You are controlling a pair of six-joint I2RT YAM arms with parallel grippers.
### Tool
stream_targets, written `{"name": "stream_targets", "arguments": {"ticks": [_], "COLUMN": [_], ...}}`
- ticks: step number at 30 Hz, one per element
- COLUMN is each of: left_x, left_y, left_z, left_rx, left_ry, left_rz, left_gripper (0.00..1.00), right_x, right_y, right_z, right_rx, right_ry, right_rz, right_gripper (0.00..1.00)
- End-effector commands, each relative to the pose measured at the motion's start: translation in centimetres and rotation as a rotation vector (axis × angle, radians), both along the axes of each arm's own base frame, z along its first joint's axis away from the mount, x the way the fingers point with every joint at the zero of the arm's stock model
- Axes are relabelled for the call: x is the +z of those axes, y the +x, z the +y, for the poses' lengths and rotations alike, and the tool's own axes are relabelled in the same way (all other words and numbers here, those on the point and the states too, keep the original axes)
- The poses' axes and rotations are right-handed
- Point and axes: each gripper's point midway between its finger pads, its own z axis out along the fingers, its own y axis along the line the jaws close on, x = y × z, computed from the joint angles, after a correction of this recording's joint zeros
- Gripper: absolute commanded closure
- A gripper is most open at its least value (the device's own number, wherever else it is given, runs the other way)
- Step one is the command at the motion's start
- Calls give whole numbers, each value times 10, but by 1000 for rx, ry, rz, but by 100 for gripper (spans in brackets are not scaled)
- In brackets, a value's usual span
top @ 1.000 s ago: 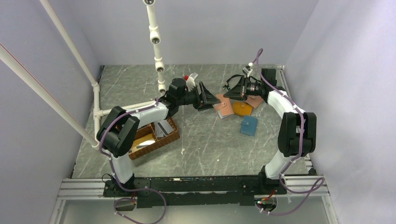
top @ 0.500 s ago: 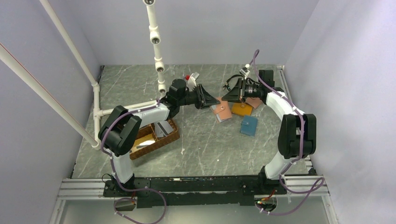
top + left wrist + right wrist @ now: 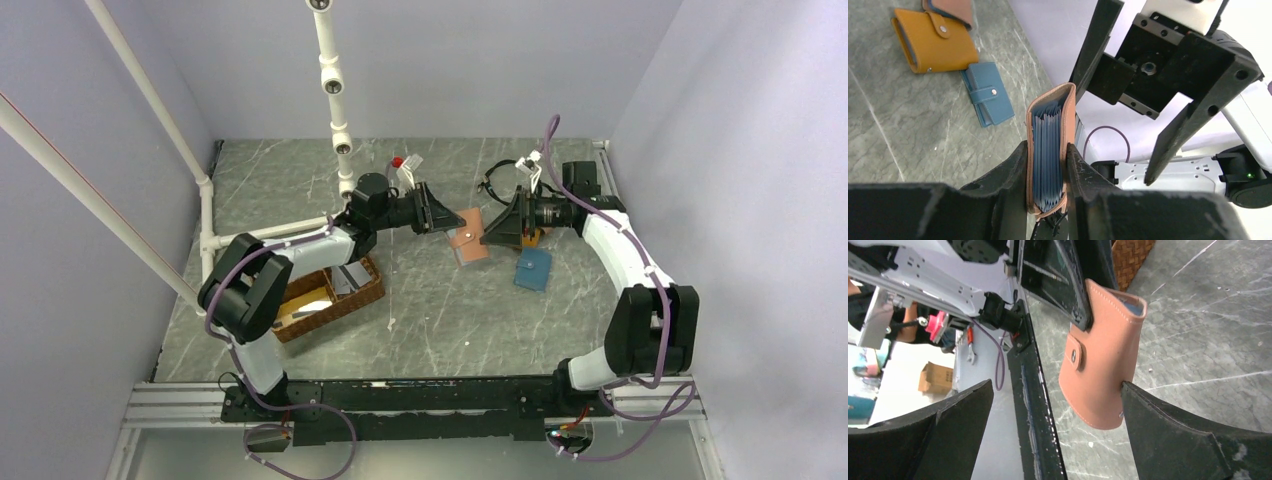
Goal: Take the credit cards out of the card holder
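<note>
While left fingers point(image 3: 1009, 172) pinch one card holder point(image 3: 1048, 145), right fingers point(image 3: 1178, 440) stand spread, three loose wallets point(image 3: 988, 95) lying beyond.

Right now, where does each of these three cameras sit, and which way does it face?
Top external: fixed above and behind, looking down on the table; left arm and right arm show.
Left wrist: on the left arm, looking along the left gripper, shut on the card holder; its fingers show.
Right wrist: on the right arm, facing that card holder through the open right gripper; its fingers show.
Shared: all three show the card holder.
</note>
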Motion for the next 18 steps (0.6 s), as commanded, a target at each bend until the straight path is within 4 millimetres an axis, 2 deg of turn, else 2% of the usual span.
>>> {"name": "stream_targets", "arguments": {"ticks": [1, 9, 18], "left_x": [78, 107, 113], "left_y": [-6, -12, -14], "left_z": [4, 7, 5], "left_rx": [-27, -32, -24], "left_ry": [-125, -182, -193], "left_rz": [-261, -345, -353], "left_gripper": [100, 100, 100], "right_x": [-4, -10, -1], "right_y": [-31, -30, -33], "right_z": [6, 9, 25], "right_rx": [102, 111, 182], "right_ry": [28, 16, 48], "right_rz": [-79, -75, -70], "right_gripper": [1, 0, 2]}}
